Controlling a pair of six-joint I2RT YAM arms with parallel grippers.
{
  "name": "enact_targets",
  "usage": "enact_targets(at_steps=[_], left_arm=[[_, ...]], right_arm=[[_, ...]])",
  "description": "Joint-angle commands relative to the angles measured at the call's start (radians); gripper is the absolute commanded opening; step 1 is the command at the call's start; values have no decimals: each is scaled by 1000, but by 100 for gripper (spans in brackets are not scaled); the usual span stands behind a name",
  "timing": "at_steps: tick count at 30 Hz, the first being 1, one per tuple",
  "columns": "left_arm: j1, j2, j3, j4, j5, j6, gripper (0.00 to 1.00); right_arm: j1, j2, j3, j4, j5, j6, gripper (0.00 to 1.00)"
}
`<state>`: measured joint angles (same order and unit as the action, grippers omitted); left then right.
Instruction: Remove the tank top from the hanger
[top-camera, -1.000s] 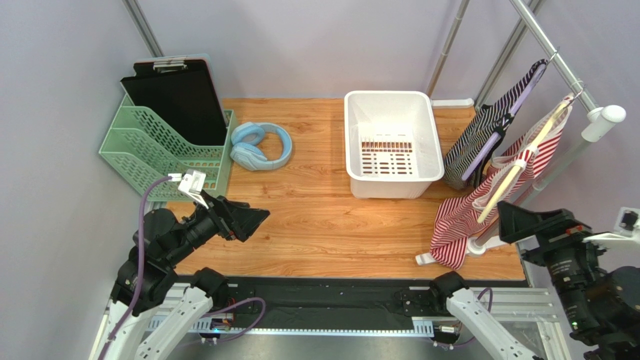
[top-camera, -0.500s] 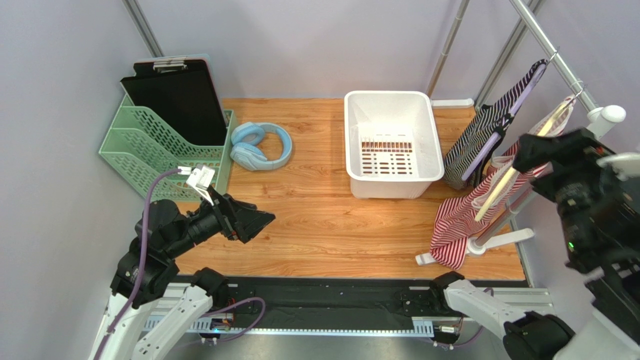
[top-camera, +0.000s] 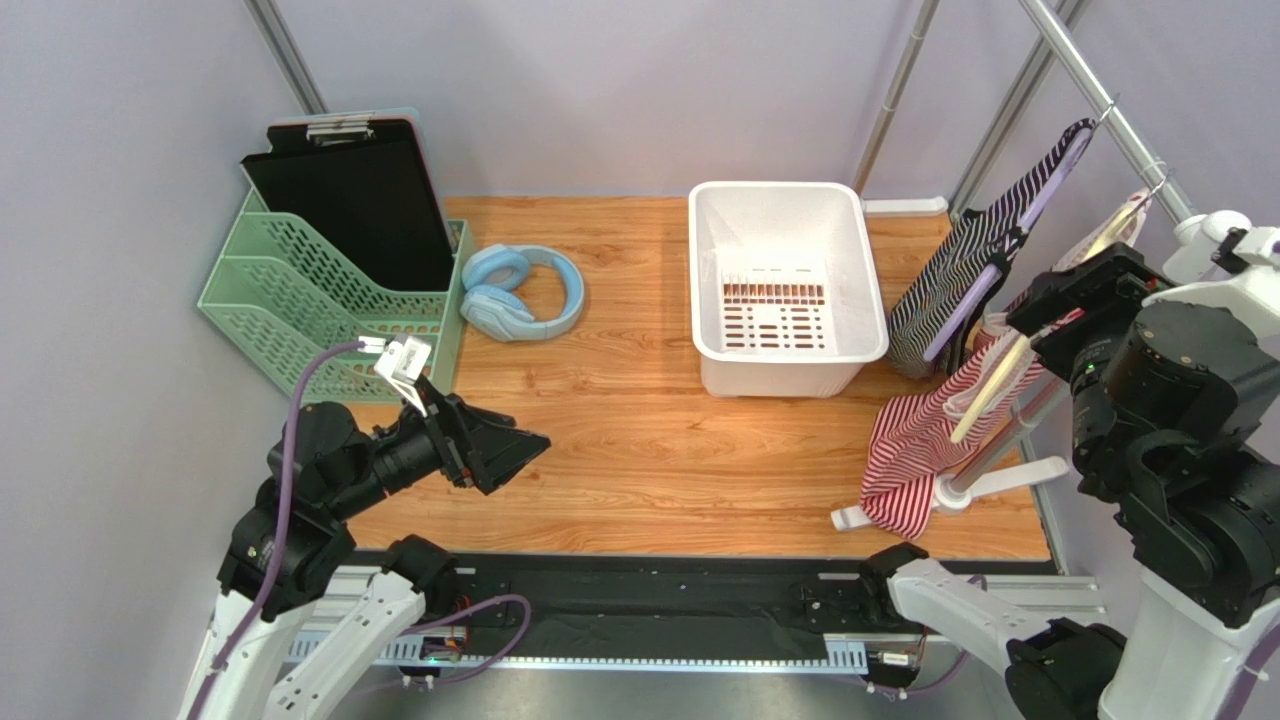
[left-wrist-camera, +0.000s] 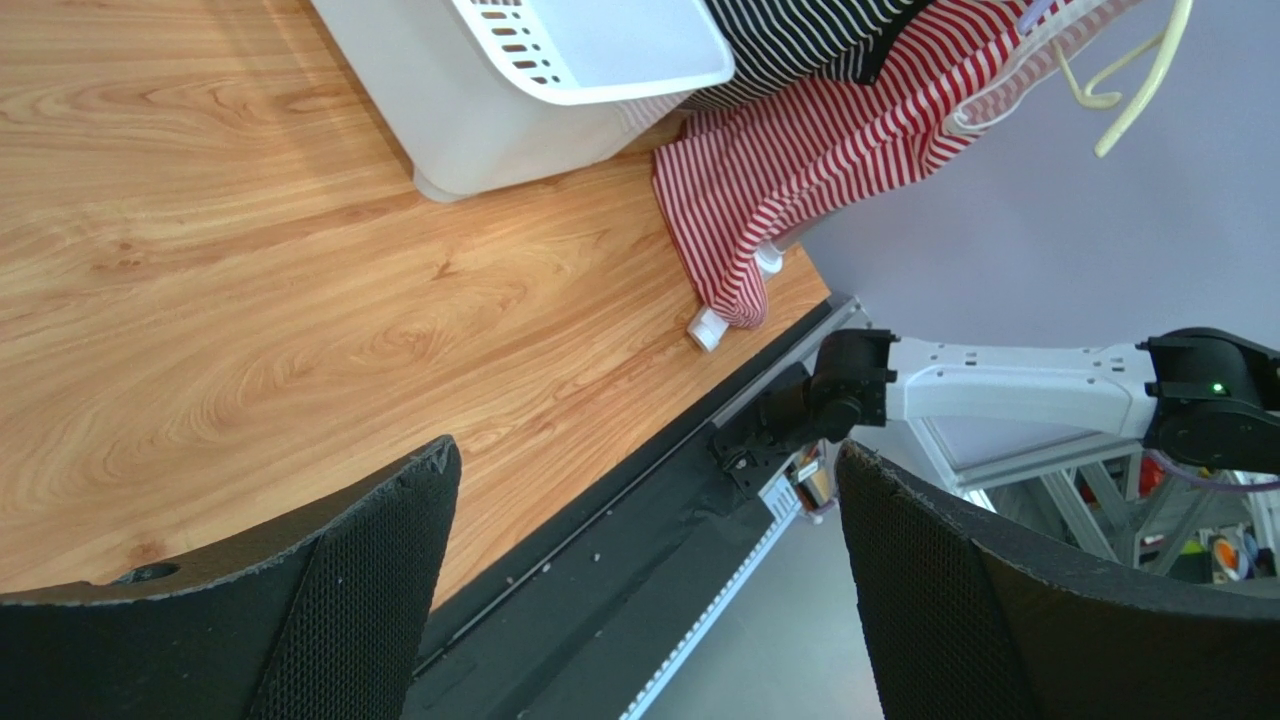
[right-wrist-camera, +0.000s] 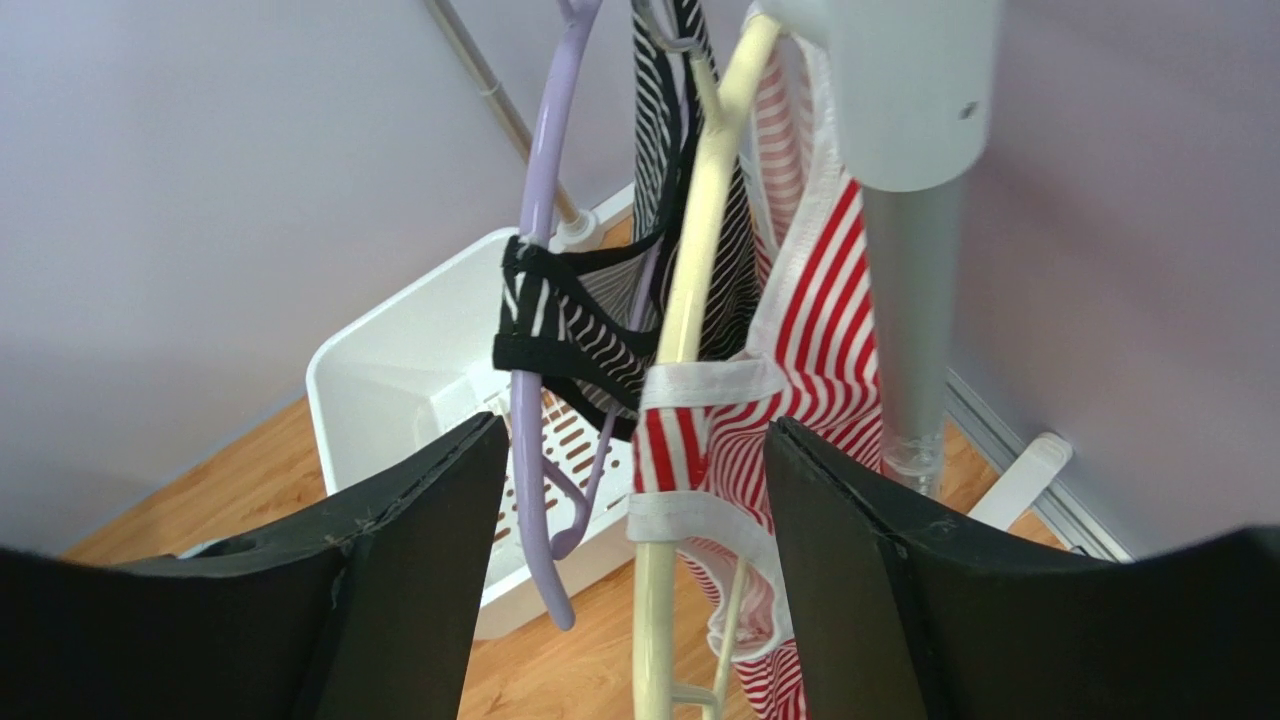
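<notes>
A red-and-white striped tank top hangs on a cream hanger from the rack rail at the right, its hem reaching the table. A black-and-white striped top hangs on a purple hanger behind it. My right gripper is raised beside the cream hanger. In the right wrist view it is open, with the cream hanger and the red top's white strap between its jaws, touching nothing. My left gripper is open and empty above the table's front left.
A white basket stands mid-table next to the tops. Blue headphones and a green file rack with a black clipboard are at the back left. The rack's grey pole stands right of my right gripper.
My right arm has moved back and slightly up from the front right to the cream hanger. My left gripper shifted slightly right. The tops hang as before.
</notes>
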<state>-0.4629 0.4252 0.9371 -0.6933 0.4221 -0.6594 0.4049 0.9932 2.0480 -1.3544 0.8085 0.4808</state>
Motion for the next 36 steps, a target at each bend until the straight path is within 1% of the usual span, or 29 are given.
enact_targets(at_steps=[1,5,12,14,23,26,31,33,35,36], left_arm=[[4,-9,19,-3,21,-5,98],[4,-11,19,-6,21,-8,98],[3,-14,28,-21,23,-8,97],[4,-17,32,-28,21,-3,97],[4,-23,39,-55,17,1,97],[4,-26,43,-60,17,1,97],[3,-31,54,-77,12,4,97],[4,-34,58,-84,10,6,97],[4,-36,63,-87,7,7,97],[6,-34,65,-91,6,7,97]], right_arm=[[2,7,-9,-166,89,-22,68],[2,18,-31,-164,138,-30,67],[0,27,-94,-140,147,-19,63],[0,28,-104,-140,150,-12,59],[0,-1,-204,-121,187,4,54],[2,-1,-215,-107,187,7,50],[2,7,-198,-97,187,18,33],[2,12,-186,-97,185,22,25],[0,12,-178,-97,185,31,20],[0,15,-163,-95,184,31,13]])
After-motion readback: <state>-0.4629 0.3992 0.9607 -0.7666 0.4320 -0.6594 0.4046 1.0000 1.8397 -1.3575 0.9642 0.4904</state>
